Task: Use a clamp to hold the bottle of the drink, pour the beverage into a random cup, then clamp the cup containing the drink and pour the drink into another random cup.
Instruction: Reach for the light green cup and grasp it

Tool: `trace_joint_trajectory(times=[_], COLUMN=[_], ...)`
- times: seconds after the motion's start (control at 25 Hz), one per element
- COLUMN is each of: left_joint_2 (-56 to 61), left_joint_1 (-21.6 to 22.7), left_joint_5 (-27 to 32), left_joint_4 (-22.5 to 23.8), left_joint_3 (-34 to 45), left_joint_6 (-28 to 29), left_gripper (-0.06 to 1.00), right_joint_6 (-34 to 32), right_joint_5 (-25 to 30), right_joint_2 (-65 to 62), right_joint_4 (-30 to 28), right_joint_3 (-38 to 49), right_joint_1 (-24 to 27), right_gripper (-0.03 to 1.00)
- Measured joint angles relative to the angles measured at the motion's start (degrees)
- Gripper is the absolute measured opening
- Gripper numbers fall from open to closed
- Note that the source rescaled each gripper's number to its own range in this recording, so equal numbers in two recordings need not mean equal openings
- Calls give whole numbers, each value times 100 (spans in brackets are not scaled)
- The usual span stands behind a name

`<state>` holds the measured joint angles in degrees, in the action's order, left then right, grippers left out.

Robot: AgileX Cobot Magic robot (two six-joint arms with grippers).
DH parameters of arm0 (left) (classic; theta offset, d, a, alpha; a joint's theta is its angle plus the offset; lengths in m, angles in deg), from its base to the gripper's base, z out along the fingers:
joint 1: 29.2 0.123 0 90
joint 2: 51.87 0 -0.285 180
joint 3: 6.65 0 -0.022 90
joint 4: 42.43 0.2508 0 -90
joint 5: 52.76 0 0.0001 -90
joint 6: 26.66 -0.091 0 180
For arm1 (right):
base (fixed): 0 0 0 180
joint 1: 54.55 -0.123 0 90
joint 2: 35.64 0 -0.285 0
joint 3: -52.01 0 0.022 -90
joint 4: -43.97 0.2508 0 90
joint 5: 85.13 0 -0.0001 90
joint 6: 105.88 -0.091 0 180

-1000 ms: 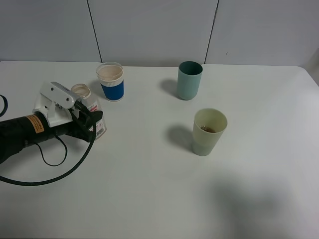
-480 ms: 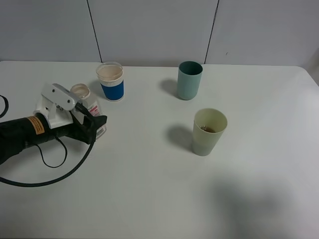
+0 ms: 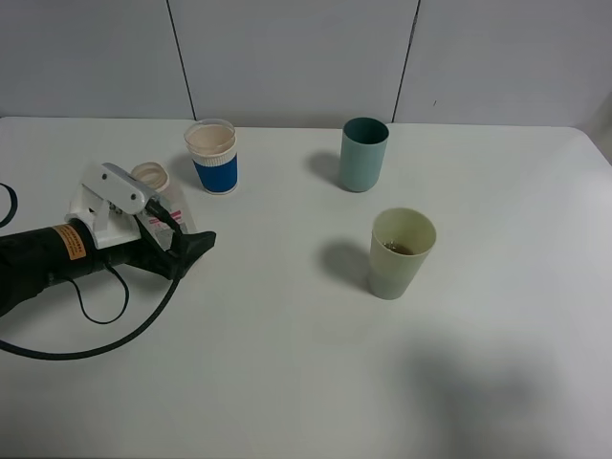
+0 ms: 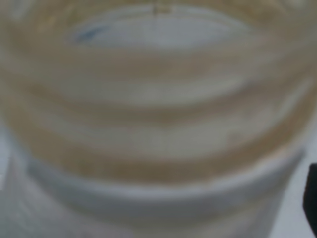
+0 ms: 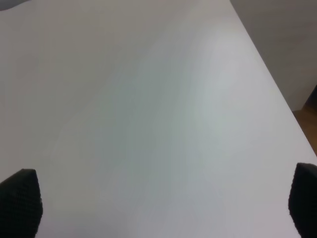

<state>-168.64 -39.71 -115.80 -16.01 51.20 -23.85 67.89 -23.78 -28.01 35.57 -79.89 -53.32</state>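
Observation:
The bottle of the drink [image 3: 151,177] stands upright on the white table at the left, its wide neck open. My left clamp [image 3: 178,222] is open around it, the near black finger [image 3: 198,243] spread away from the label. Up close in the left wrist view, the blurred bottle neck [image 4: 158,114] fills the picture. The pale yellow-green cup [image 3: 400,258] stands right of centre with a little brown beverage [image 3: 401,249] in its bottom. Behind it is the teal cup [image 3: 363,155]. My right clamp [image 5: 161,198] hangs open over bare table, away from everything; the exterior view does not show it.
A white cup with a blue band [image 3: 212,158] stands just behind and right of the bottle. My left arm's black cable [image 3: 96,344] loops over the table at the front left. In the right wrist view, the table's edge [image 5: 277,94] and the floor beyond show.
My left clamp has opened and let go of the bottle, its near finger swinging out toward the table's front. The bottle stays standing. The cups have not moved.

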Motion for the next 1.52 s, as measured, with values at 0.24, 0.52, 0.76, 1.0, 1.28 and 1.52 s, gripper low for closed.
trace_joint_trajectory(times=[0.24, 0.52, 0.76, 1.0, 1.28, 1.52], left_joint_2=[379, 1361, 2129, 3197, 4572, 5913], left_joint_1=[0, 0, 0, 0, 0, 0], left_joint_5=[47, 88, 289, 745, 1319, 2246], left_joint_4=[-12, -549, -934, -1026, -1368, -1601], left_joint_3=[61, 834, 1361, 1538, 1550, 1126], left_joint_6=[0, 0, 0, 0, 6, 18], left_gripper=[99, 99, 99, 100, 100, 100], right_joint_6=[0, 0, 0, 0, 0, 0], right_joint_5=[0, 0, 0, 0, 0, 0], right_joint_2=[0, 0, 0, 0, 0, 0], right_joint_4=[0, 0, 0, 0, 0, 0], right_joint_3=[0, 0, 0, 0, 0, 0], right_joint_1=[0, 0, 0, 0, 0, 0], right_gripper=[100, 100, 100, 100, 100, 100])
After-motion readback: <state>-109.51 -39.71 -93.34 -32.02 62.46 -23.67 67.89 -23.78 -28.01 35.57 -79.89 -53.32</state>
